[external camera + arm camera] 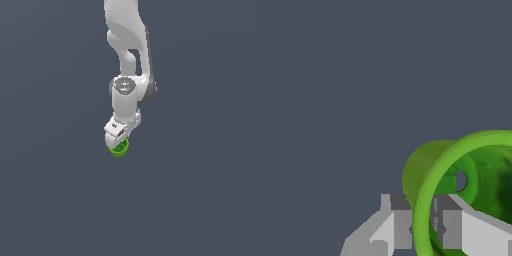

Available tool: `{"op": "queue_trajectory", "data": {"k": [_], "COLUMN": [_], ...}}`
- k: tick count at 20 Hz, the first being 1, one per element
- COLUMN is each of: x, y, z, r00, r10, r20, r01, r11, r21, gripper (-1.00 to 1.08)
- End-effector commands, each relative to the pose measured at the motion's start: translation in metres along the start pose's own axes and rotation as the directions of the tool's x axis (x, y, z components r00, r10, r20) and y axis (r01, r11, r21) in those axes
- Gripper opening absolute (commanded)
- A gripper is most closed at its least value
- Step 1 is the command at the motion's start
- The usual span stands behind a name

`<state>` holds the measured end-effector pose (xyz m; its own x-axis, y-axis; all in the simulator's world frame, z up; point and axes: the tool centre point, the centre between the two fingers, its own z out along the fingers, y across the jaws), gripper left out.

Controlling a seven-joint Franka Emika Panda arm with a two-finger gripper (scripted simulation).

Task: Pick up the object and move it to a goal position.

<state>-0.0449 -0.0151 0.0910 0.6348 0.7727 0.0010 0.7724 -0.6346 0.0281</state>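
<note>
The small bright green cup (119, 149) sits just under the white arm's hand in the exterior view, partly covered by it. In the wrist view the cup (428, 167) is tilted with its thick rim and darker inside facing the camera. My gripper (120, 141) straddles the cup's wall (422, 222). One grey finger (393, 220) presses on the outside and the other finger (452, 222) is inside the cup, so the jaws are shut on the rim. I cannot tell whether the cup touches the ground.
Only a plain dark grey surface (50, 200) surrounds the arm. No other objects, edges or goal marker show in either view.
</note>
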Motion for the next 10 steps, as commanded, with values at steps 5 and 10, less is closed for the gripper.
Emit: {"op": "queue_trajectory", "data": {"k": [5, 10], "x": [0.006, 0.013], "y": [-0.016, -0.035], "z": [-0.04, -0.085], "r00": [1.0, 1.0], "r10": [-0.001, -0.001], "r20": [-0.001, -0.001], "r01": [0.001, 0.001], "r11": [1.0, 1.0], "r21": [-0.003, -0.003], "gripper": [-1.0, -1.0]}}
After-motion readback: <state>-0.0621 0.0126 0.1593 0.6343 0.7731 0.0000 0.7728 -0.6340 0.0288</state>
